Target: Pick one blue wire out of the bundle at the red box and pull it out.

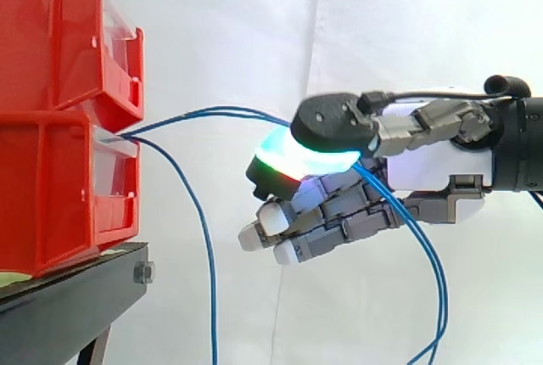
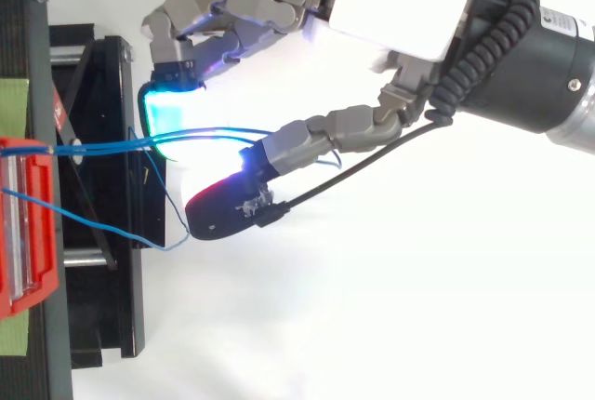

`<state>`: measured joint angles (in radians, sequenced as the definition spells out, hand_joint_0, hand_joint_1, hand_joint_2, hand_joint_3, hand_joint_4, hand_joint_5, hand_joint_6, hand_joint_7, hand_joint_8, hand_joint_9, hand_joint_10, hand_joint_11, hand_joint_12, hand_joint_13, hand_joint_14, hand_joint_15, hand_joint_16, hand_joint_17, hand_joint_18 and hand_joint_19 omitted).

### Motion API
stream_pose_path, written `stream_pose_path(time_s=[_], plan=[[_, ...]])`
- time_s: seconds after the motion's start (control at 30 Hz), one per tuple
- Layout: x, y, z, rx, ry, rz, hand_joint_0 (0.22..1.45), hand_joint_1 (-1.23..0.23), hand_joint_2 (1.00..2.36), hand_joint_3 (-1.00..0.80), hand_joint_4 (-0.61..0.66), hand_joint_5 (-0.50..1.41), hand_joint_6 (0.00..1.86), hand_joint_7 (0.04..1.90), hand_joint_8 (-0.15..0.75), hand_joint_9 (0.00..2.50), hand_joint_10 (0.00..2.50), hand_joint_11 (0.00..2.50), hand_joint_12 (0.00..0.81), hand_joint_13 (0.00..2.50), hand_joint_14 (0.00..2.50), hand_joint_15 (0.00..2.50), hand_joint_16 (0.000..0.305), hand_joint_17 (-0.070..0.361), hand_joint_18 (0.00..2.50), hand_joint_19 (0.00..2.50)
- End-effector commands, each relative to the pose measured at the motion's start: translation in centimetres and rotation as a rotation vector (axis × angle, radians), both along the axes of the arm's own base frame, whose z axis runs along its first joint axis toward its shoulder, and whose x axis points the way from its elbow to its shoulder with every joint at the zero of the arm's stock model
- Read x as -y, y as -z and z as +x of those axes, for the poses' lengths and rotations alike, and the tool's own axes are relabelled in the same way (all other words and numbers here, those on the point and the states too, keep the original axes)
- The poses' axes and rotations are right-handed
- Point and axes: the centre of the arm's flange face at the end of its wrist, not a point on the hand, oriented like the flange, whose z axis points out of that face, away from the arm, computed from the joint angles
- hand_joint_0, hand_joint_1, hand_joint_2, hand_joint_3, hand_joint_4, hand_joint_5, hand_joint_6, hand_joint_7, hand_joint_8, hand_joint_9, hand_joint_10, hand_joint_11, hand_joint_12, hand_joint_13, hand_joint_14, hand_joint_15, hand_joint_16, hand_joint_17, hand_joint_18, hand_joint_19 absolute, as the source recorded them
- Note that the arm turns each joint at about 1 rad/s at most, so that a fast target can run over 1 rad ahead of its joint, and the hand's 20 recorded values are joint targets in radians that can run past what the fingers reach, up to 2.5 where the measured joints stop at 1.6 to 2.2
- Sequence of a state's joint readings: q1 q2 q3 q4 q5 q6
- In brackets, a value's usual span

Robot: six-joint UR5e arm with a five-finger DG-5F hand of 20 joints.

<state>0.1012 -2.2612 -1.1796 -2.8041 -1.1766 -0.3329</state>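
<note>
Thin blue wires come out of the gap between two stacked red bins [image 1: 51, 195]. Two blue wires arc right from the bins to my hand [image 1: 433, 165] and run between the thumb and a finger pad [image 1: 305, 161] glowing cyan, green and red. The hand is shut on them in a pinch, a short way right of the bins. Past the pinch the wires drop below the palm. In the top view the same wires stretch from the red bin [image 2: 28, 233] to the pinch. A third blue wire [image 1: 199, 212] hangs loose from the bins.
The red bins sit on a black stand [image 1: 76, 284] at the left, with a white curtain behind. The space between bins and hand holds only the wires. The arm enters from the right.
</note>
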Motion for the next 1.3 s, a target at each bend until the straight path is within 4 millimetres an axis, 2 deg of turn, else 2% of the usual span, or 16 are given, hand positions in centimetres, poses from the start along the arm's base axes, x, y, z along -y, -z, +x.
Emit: stream_pose_path(time_s=[0.0,0.03,0.07,0.2,0.33,0.53,0.8,0.97,1.07,1.27], plan=[[0.00,-0.01,0.00,0.000,0.000,0.000,0.51,-0.78,1.00,-0.48,0.23,-0.16,0.76,1.14,0.282,0.83,0.02,0.76,0.409,0.31,0.01,0.17,0.066,0.149,0.29,0.33],[0.00,-0.01,0.00,0.000,0.000,0.000,0.50,-0.76,1.00,-0.48,0.23,-0.15,0.75,1.13,0.279,0.84,0.03,0.75,0.412,0.31,0.01,0.16,0.067,0.150,0.29,0.34],[0.00,-0.01,0.00,0.000,0.000,0.000,0.48,-0.67,1.00,-0.48,0.23,-0.13,0.70,1.22,0.280,0.87,0.03,0.74,0.415,0.32,0.01,0.17,0.068,0.152,0.30,0.35],[0.00,-0.01,0.00,0.000,0.000,0.000,0.48,-0.55,1.00,-0.47,0.23,-0.10,0.65,1.30,0.286,0.93,0.03,0.71,0.413,0.34,0.01,0.18,0.068,0.152,0.29,0.38],[0.00,-0.01,0.00,0.000,0.000,0.000,0.49,-0.49,1.00,-0.47,0.22,-0.09,0.63,1.33,0.284,0.96,0.02,0.71,0.408,0.36,0.01,0.19,0.065,0.146,0.30,0.40],[0.00,-0.01,0.00,0.000,0.000,0.000,0.58,-0.44,1.01,-0.37,0.21,-0.07,0.62,1.38,0.264,1.04,0.03,0.73,0.377,0.41,0.01,0.21,0.058,0.131,0.33,0.42],[0.00,0.10,0.02,-0.002,0.000,-0.002,0.59,-0.57,1.02,-0.27,0.24,-0.06,0.61,1.41,0.261,1.09,0.03,0.76,0.374,0.46,0.01,0.21,0.057,0.129,0.37,0.40],[0.00,-0.01,0.00,0.000,0.000,-0.001,0.59,-0.63,1.02,-0.28,0.24,-0.06,0.61,1.40,0.263,1.08,0.03,0.76,0.375,0.46,0.01,0.22,0.057,0.129,0.38,0.40],[0.00,-0.01,0.00,0.000,0.000,-0.001,0.57,-0.73,1.01,-0.31,0.26,-0.07,0.61,1.40,0.263,1.05,0.03,0.77,0.379,0.45,0.01,0.22,0.058,0.130,0.38,0.39],[0.00,-0.01,0.00,-0.001,0.000,-0.003,0.57,-0.80,1.01,-0.34,0.25,-0.08,0.63,1.36,0.262,1.02,0.03,0.77,0.382,0.43,0.01,0.22,0.059,0.132,0.36,0.38]])
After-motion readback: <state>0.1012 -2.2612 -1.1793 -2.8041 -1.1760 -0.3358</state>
